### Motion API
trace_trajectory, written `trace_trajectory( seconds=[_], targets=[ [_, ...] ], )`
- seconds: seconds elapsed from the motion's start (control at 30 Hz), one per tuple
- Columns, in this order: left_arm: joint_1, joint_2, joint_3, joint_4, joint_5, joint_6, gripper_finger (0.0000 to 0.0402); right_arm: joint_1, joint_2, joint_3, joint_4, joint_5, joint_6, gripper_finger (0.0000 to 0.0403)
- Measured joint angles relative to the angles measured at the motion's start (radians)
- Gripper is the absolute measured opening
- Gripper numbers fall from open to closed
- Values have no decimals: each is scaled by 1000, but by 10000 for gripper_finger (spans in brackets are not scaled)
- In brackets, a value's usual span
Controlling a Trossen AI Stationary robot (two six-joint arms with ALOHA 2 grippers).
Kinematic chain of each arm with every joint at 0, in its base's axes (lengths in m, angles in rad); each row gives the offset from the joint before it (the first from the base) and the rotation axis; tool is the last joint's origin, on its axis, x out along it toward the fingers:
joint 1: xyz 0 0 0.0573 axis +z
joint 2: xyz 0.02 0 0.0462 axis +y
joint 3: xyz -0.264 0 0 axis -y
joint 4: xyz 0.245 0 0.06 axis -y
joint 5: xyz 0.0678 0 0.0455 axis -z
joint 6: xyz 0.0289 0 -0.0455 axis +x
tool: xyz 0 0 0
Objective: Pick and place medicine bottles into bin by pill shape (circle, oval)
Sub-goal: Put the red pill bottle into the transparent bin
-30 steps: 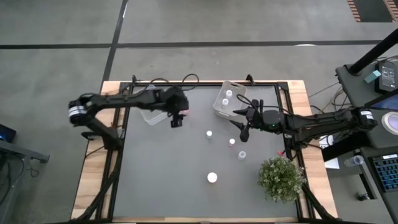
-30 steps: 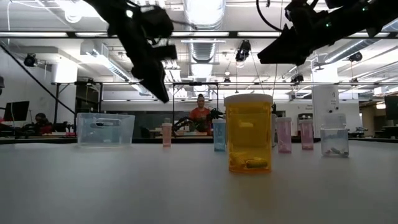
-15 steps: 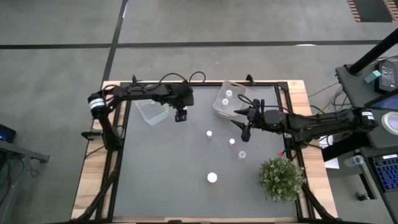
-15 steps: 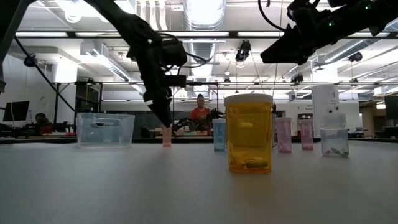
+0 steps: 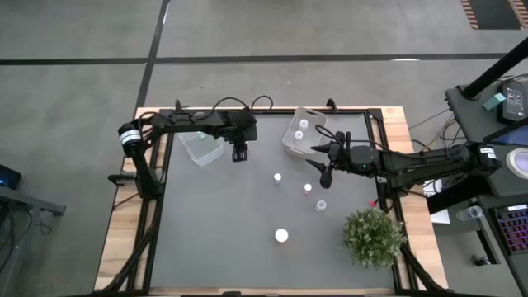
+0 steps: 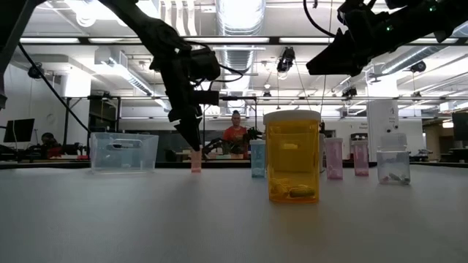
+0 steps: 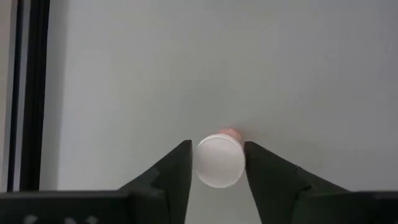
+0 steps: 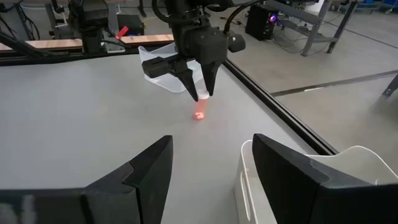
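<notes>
My left hand (image 7: 214,163) pinches one pink bottle (image 7: 219,160) near the tabletop's (image 5: 214,231) far edge; my right hand (image 5: 318,163) hovers wide. Five more bottles stand loose.

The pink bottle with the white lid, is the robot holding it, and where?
Yes. The left pincer grips the pink bottle by its white cap, one finger on each side. The right pincer holds nothing.

- The small pink white-capped medicine bottle (image 7: 219,160) stands on the grey table (image 5: 214,239) in the high view's upper middle, just right of the clear plastic bin (image 5: 200,148).
- A second, white plastic bin (image 5: 290,142) (bottles inside) sits further right.
- The bushy green plant (image 5: 374,235) occupies the lower right.
</notes>
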Motion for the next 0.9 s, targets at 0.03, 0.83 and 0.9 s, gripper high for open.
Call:
trace_trajectory(
  seconds=[0.03,0.83,0.9],
  targets=[
    [0,0,0,0,0,0,121,0,0,0,0,0,0,214],
    [-44,-355,-2,-236,-65,-87,104,-3,1,0,-29,4,3,214],
    [-25,-397,-4,-269,-96,-92,104,-3,1,0,-29,4,4,214]
  ],
)
